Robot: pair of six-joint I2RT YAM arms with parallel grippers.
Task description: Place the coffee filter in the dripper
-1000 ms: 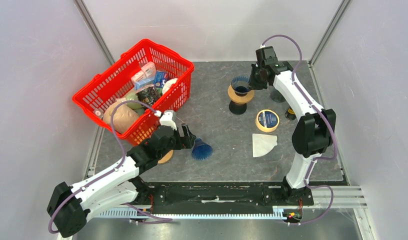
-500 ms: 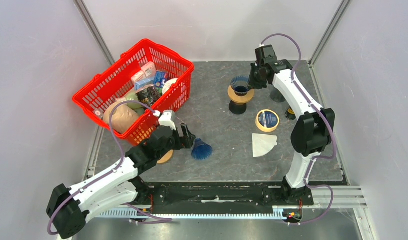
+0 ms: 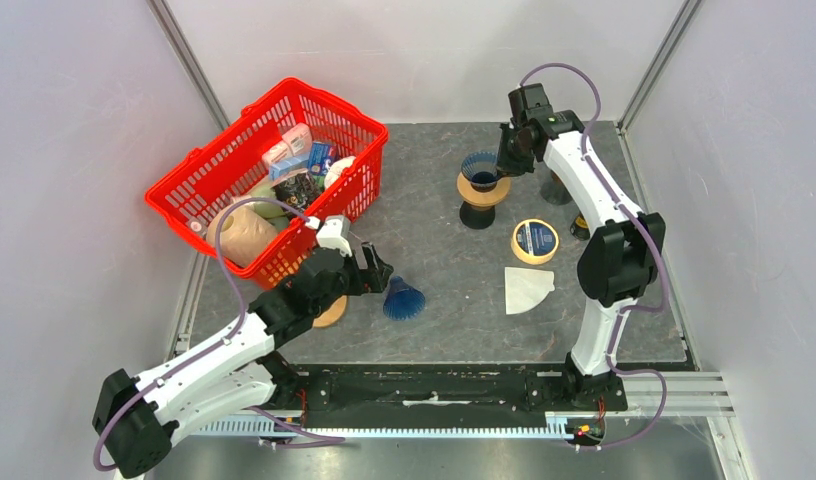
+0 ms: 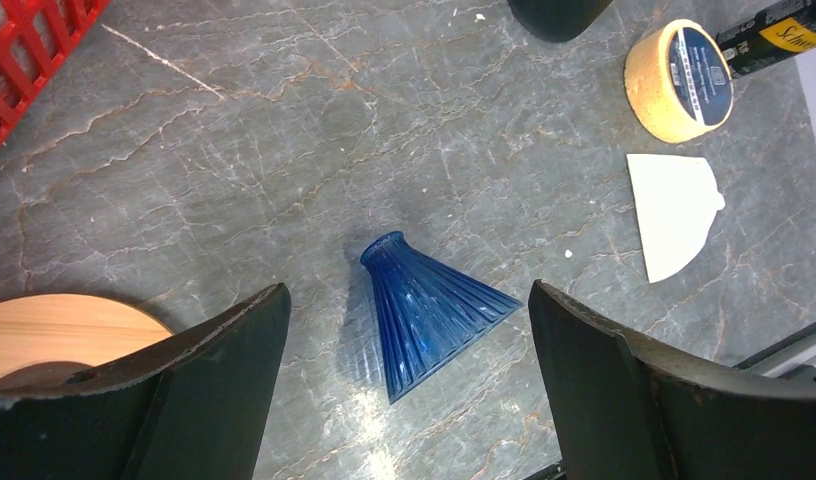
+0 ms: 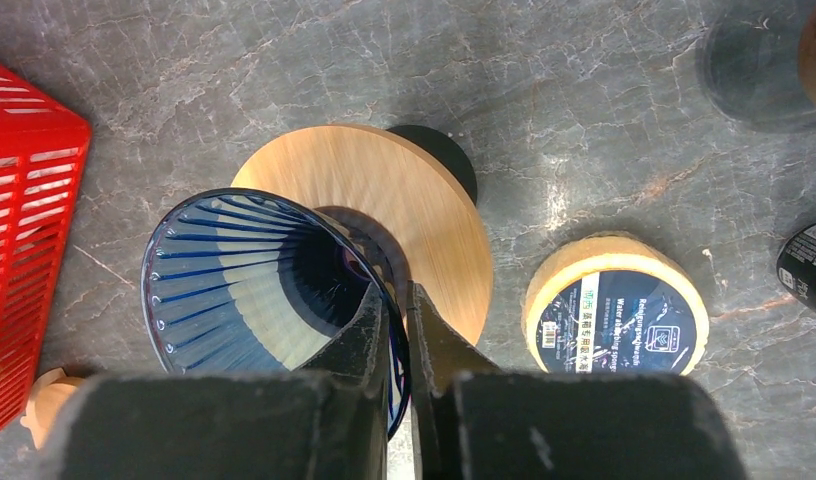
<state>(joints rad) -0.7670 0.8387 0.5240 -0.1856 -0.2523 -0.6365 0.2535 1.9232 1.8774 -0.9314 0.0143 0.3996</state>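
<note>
Paper-thin, light and floppy, we judge — the coffee filter (image 3: 529, 290) lies flat, lower right of the top view; we'd pinch its edge gently. Right tool (image 5: 396, 300) clamps the dripper (image 5: 234, 290) by its rim; left tool (image 4: 406, 295) gapes.

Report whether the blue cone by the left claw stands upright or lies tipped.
Tipped: the blue cone lies on its side on the tabletop, ribbed wall up, below the open left claw, untouched.

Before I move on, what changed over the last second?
The right gripper, pinched on the upright dripper at its rim, drifted slightly toward the far left; nothing was grabbed or released. The left gripper stays open over the fallen dripper; paper filter and tape roll are unmoved.
</note>
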